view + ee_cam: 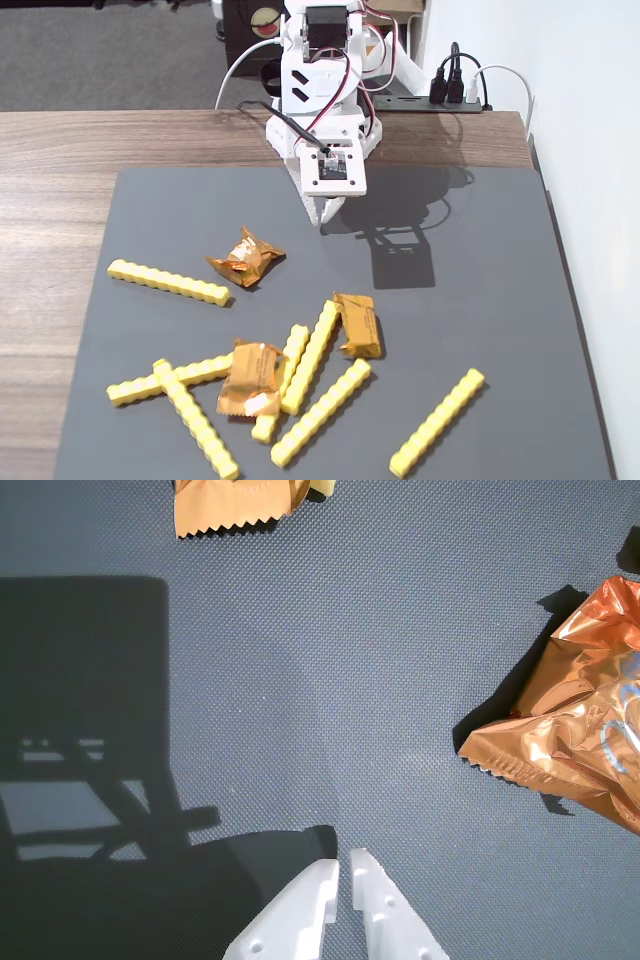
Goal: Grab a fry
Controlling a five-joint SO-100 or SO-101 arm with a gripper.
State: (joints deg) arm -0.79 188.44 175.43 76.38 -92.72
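Fixed view: fries (pixel 168 281) and packets (pixel 245 257) on mat (pixel 480 290), before arm (pixel 322 90)

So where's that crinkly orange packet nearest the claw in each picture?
Fixed view: the orange packet lies on the grey mat, lower left of the gripper.
Wrist view: the same packet is at the right edge.
Shared landmark: the white gripper, bottom centre in the wrist view.
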